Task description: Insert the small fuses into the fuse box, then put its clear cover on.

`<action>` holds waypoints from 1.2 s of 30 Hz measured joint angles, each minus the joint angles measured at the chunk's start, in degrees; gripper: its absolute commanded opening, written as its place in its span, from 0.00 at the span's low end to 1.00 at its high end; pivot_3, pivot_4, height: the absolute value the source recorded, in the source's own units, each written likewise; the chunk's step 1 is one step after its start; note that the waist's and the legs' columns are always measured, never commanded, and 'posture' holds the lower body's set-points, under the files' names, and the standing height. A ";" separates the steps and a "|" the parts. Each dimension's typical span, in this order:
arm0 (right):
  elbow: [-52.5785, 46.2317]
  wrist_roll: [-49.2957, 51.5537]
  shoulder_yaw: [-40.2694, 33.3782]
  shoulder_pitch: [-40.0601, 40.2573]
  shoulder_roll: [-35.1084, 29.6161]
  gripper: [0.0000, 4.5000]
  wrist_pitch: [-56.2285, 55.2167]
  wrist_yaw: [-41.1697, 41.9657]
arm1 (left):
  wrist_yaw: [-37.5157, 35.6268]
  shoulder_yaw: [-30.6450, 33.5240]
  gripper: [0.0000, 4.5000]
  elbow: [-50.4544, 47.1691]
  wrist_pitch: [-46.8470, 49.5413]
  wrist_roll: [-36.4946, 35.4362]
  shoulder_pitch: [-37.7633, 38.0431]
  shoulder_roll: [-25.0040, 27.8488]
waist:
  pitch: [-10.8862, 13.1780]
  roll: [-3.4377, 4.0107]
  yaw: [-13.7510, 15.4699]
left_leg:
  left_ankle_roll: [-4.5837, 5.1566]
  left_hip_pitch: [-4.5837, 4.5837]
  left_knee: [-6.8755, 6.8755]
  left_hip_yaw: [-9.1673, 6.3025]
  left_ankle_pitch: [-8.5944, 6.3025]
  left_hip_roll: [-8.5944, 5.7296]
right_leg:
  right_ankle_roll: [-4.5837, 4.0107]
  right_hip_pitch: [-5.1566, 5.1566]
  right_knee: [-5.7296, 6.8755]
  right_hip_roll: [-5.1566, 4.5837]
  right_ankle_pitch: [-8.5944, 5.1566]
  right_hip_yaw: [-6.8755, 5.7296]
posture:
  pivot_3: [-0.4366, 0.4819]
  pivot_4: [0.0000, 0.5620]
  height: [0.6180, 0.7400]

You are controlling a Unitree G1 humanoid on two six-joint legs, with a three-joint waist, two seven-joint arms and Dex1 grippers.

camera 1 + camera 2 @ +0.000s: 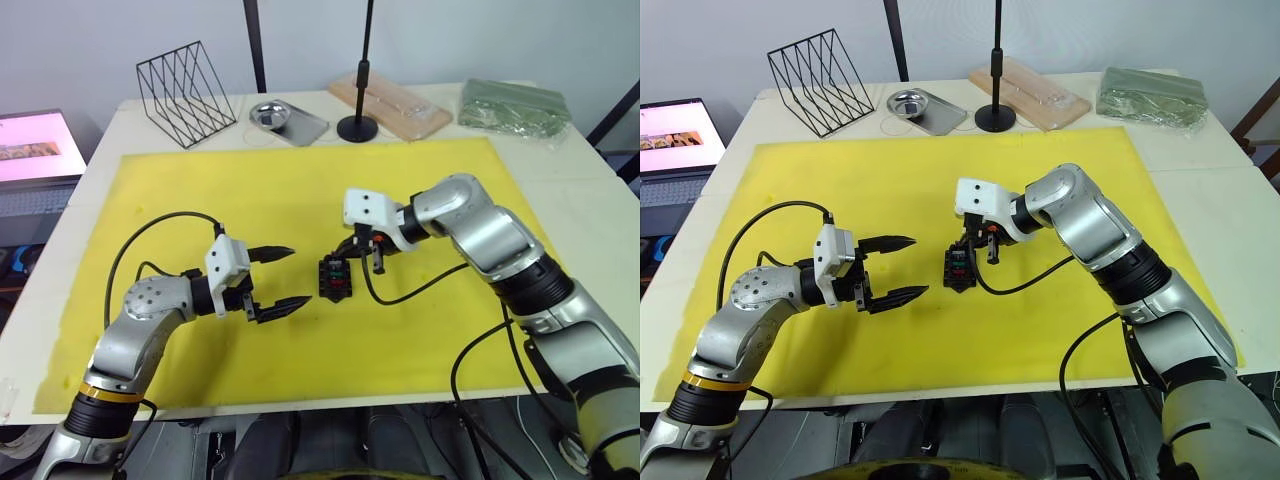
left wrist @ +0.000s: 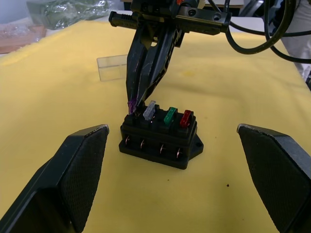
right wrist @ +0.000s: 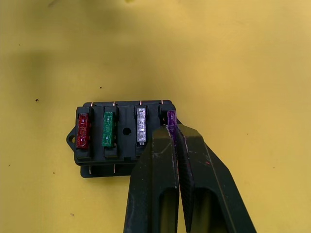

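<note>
1. Right hand [image 3: 171, 133] pinching the purple fuse [image 3: 171, 119] by its top, fingers pressed together on it, tips right over the end slot of the fuse box [image 2: 160, 141].
2. Already seated in a row beside that slot: clear fuse [image 3: 141, 124] next to the fingertips, then green fuse [image 3: 108, 128], then red fuse [image 3: 83, 131] farthest from them.
3. Left hand [image 1: 275, 279] spread wide and holding nothing, hovering near the box on the side away from the right hand.
4. For a clean seat: keep the blades square to the slot, press straight down, no sideways lean (purple looks slightly tilted in the left wrist view, so probably not fully home yet).
5. Let go only once the purple top sits level with its neighbours; box is light and unheld, so gentle pressure.
6. Clear cover [image 2: 112, 67] lying on the yellow mat [image 1: 420, 330], beyond the right hand, well apart from the box; wanted next.
</note>
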 measured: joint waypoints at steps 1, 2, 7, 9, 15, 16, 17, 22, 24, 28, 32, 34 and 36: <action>0.00 -0.14 0.00 0.00 0.01 0.01 -0.12 0.11 | 0.00 0.00 1.00 0.00 0.00 0.00 0.00 0.00 | 0.00 0.00 0.00 | 0.00 0.00 0.00 0.00 0.00 0.00 | 0.00 0.00 0.00 0.00 0.00 0.00 | 0.48 0.27 1.00; 0.00 -0.28 0.00 0.00 0.02 0.01 -0.18 0.19 | 0.00 0.00 1.00 0.00 0.00 0.00 0.00 0.00 | 0.00 0.00 0.00 | 0.00 0.00 0.00 0.00 0.00 0.00 | 0.00 0.00 0.00 0.00 0.00 0.00 | 0.48 0.27 1.00; 0.00 -0.96 0.04 0.08 0.06 0.01 -0.53 0.63 | 0.03 0.00 1.00 0.08 0.00 0.03 -0.02 0.00 | 0.00 0.00 -0.01 | 0.00 0.00 0.00 0.00 0.00 0.00 | 0.00 0.00 0.00 0.00 0.00 0.00 | 0.48 0.27 1.00; 0.00 -1.29 0.23 0.20 0.09 0.01 -0.84 0.67 | 0.06 0.00 1.00 0.17 -0.01 0.06 -0.03 0.00 | 0.00 0.00 -0.01 | 0.00 0.00 0.00 0.00 0.00 0.00 | 0.00 0.00 0.00 0.00 0.00 0.00 | 0.48 0.27 1.00; -0.02 -1.69 0.23 0.43 0.34 0.01 -0.81 0.70 | 0.06 0.00 1.00 0.17 -0.02 0.10 -0.03 0.00 | 0.00 0.00 -0.02 | -0.01 0.00 0.00 0.00 0.00 0.00 | 0.00 0.00 0.00 0.00 0.00 0.00 | 0.48 0.27 1.00; -0.08 -1.73 0.23 0.45 0.39 0.01 -0.74 0.69 | 0.06 0.00 1.00 0.17 -0.02 0.12 -0.03 0.02 | 0.00 0.00 -0.02 | -0.01 0.01 0.00 0.00 0.00 0.00 | 0.00 0.00 0.00 0.00 0.00 0.00 | 0.48 0.27 1.00; -0.10 -1.77 0.23 0.45 0.40 0.01 -0.71 0.69 | 0.07 0.00 1.00 0.17 -0.02 0.13 -0.03 0.02 | 0.00 0.00 -0.02 | -0.01 0.01 0.00 0.00 0.00 0.00 | 0.00 0.00 0.00 0.00 0.00 0.00 | 0.48 0.27 1.00; -0.17 -2.11 0.23 0.46 0.61 0.01 -0.30 0.66 | 0.12 0.00 1.00 0.17 -0.02 0.31 -0.02 0.14 | 0.00 0.01 -0.03 | -0.01 0.01 0.00 0.00 0.00 0.00 | 0.00 0.00 0.01 0.00 0.00 0.00 | 0.48 0.27 1.00; -0.18 -2.20 0.23 0.46 0.69 0.01 -0.18 0.65 | 0.12 0.01 1.00 0.17 -0.01 0.34 -0.02 0.23 | -0.01 0.01 -0.03 | -0.01 0.01 0.00 0.00 0.00 0.00 | 0.00 0.00 0.01 0.00 0.00 0.00 | 0.48 0.27 1.00; -0.17 -2.48 0.20 0.46 1.04 0.01 -0.17 0.59 | 0.12 0.02 1.00 0.17 -0.01 0.46 -0.03 0.50 | -0.01 0.01 -0.04 | -0.01 0.02 0.00 0.00 0.00 0.00 | 0.00 0.00 0.01 0.00 0.00 0.00 | 0.48 0.27 1.00; -0.17 -2.79 0.20 0.48 1.09 0.01 -0.43 0.75 | 0.11 0.02 1.00 0.17 -0.02 0.55 -0.03 0.50 | -0.01 0.01 -0.08 | -0.01 0.02 0.00 0.00 0.00 0.00 | 0.00 0.00 0.02 0.00 0.00 0.00 | 0.48 0.27 1.00; -0.38 -2.85 0.20 0.51 0.94 0.01 -0.85 1.31 | 0.11 0.02 1.00 0.17 -0.02 0.59 -0.04 0.50 | -0.01 0.01 -0.10 | -0.01 0.02 0.00 0.00 0.00 0.00 | 0.00 0.00 0.02 0.00 0.00 0.00 | 0.48 0.27 1.00; -0.94 -2.84 0.25 0.57 0.52 0.01 -0.84 2.13 | 0.10 0.02 1.00 0.17 -0.02 0.67 -0.05 0.50 | -0.01 0.01 -0.11 | -0.01 0.01 0.00 0.00 0.00 0.00 | 0.00 0.00 0.02 0.00 0.00 0.00 | 0.48 0.27 1.00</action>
